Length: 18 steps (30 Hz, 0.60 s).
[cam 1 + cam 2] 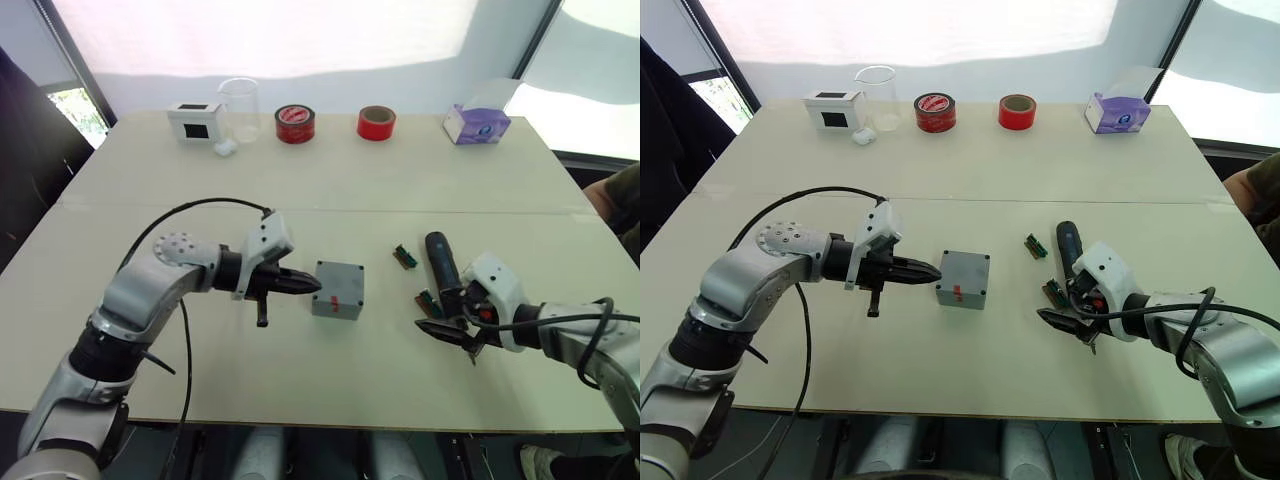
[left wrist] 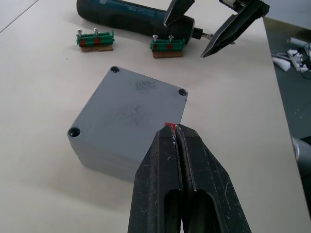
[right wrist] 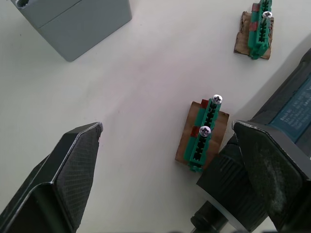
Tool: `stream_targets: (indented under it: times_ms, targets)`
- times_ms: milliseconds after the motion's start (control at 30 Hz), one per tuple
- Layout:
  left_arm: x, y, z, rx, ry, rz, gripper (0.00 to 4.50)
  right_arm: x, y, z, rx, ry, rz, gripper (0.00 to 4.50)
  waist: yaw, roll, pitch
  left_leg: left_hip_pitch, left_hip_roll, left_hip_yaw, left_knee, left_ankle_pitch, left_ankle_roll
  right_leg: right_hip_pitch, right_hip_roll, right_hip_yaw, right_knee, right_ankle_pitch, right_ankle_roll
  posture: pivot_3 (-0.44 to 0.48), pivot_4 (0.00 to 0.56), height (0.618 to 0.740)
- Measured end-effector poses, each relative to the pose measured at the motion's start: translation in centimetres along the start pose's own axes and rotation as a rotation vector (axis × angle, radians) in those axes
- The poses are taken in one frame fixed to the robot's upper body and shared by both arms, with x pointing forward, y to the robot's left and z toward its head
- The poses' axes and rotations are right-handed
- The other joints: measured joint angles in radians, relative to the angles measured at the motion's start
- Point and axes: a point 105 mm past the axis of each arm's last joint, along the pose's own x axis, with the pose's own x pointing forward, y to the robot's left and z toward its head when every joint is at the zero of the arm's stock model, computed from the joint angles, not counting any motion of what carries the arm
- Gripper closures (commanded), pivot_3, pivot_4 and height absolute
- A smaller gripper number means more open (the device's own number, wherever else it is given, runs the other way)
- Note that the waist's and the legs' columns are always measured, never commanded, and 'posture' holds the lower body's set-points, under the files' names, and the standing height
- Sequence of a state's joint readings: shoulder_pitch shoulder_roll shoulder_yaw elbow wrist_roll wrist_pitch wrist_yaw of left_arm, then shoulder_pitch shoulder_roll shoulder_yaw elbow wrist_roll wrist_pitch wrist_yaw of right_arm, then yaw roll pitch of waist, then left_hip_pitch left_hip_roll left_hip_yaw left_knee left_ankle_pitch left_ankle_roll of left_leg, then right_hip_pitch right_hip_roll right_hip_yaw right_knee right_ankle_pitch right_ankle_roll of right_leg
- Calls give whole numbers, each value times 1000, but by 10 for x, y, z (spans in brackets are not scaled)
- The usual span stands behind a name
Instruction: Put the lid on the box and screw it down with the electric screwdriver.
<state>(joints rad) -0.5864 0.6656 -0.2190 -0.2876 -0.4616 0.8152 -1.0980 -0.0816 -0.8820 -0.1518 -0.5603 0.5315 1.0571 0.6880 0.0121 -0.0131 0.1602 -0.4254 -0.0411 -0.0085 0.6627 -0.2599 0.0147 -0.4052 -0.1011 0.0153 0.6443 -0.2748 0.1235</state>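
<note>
Silver arms, black cables, black fingers [image 2: 194,184]

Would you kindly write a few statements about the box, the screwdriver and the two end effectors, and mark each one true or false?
1. The lid already sits on the box. True.
2. The left end effector is wide open. False: its fingers are pressed together, right by the box's red-marked side.
3. The electric screwdriver lies flat on the table. True.
4. The right end effector is shut on the electric screwdriver. False: its fingers are spread apart, at the screwdriver's bit end.
5. The green connector strips carry screws. True.
6. The purple tissue box stands beside the grey box. False: it stands at the table's far edge.
</note>
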Motion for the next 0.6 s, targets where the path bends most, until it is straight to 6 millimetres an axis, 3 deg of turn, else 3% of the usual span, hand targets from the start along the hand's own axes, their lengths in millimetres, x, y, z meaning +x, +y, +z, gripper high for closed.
stream_targets:
  times_ms: [133, 233, 333, 600]
  targets:
    - [0, 1, -1, -3, 0, 9, 4500, 3, 0, 1, -2, 6, -2, 22, 1, 0, 0, 0, 0, 0, 0, 0, 0, 0, 0, 0, 0, 0, 0, 0, 150, 740]
    - [0, 1, -1, -2, -1, 13, 4500, 4, -1, 1, -6, 9, -11, 690, 0, 0, 0, 0, 0, 0, 0, 0, 0, 0, 0, 0, 0, 0, 0, 0, 150, 740]
    - [0, 1, -1, 0, -2, 16, 4500, 5, -4, 0, -8, 17, -33, 1789, 0, 0, 0, 0, 0, 0, 0, 0, 0, 0, 0, 0, 0, 0, 0, 0, 150, 740]
    - [0, 3, 1, 11, -9, 28, 4500, 8, -8, -4, -15, 65, -76, 1789, 1, 0, 0, 0, 0, 0, 0, 0, 0, 0, 2, 0, 0, 0, 0, 0, 150, 740]
